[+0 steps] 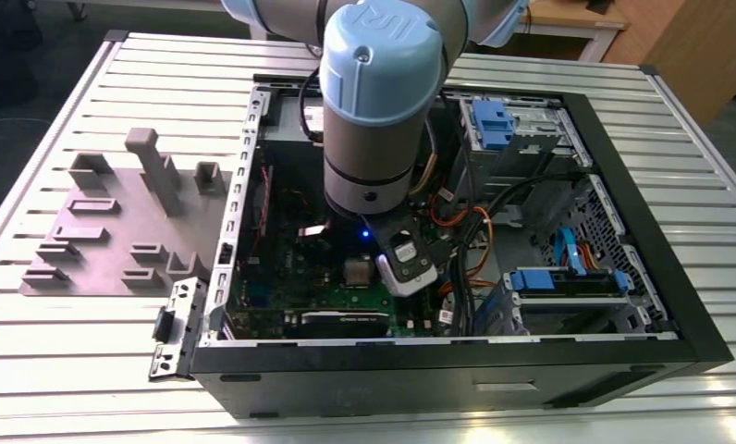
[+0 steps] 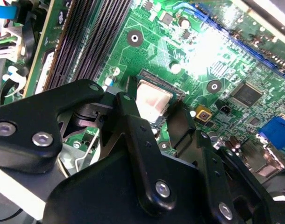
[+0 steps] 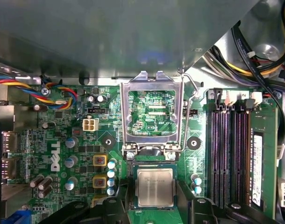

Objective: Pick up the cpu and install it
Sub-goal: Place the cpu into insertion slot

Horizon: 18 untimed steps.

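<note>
In the exterior view, the arm (image 1: pixel 381 102) reaches down into the open computer case (image 1: pixel 664 305). The gripper (image 1: pixel 403 270) hangs low over the motherboard (image 1: pixel 294 277). You cannot judge the fingers from this angle.

In the second wrist view, the cpu (image 2: pixel 154 99) is held just over its socket, directly under the gripper (image 2: pixel 151 107) and between the two black fingers (image 2: pixel 126 116). The fingers stand apart, one on each side of the chip. They press on its two opposite edges, so it is clamped.

In the first wrist view, the cpu (image 3: pixel 155 186) is held over the dark socket (image 3: pixel 131 183). Each finger sits right against the chip's edge. The metal load frame (image 3: pixel 154 88) is hinged open just beyond the chip, on the side away from the gripper. The memory slots (image 3: pixel 224 154) run alongside, well clear of the fingers.

Treat the chip as light, thin and completely rigid; it will not flex to forgive a crooked grip. Its metal top looks smooth, so expect it to slip under a weak or uneven squeeze. The underside contacts and the socket beneath are probably the fragile parts. Keep hold of two opposite edges of the rim with the fingers centred along them. Keep the chip level, squeeze gently, and avoid any sideways drag across the socket.
</note>
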Motion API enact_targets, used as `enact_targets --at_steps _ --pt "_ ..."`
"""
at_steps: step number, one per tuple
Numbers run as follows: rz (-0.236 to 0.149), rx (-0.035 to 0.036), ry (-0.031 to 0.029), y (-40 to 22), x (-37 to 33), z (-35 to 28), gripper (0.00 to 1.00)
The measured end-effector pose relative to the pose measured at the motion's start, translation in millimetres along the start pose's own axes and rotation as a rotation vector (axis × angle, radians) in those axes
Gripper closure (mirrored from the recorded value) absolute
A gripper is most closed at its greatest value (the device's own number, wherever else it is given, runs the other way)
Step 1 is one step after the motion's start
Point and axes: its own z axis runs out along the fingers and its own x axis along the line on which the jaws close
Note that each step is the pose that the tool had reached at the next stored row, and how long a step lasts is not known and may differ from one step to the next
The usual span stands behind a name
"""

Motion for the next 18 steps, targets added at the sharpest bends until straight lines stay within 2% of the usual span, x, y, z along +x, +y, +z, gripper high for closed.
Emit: enact_targets --at_steps 11,15,18 --pt "0.000 -0.0005 0.0001 0.4 -2.4 -0.7 0.47" --pt "0.000 -0.0047 0.0000 0.4 -2.5 0.1 0.47" --pt "0.000 -0.0053 0.0000 0.9 -2.6 0.3 0.47"
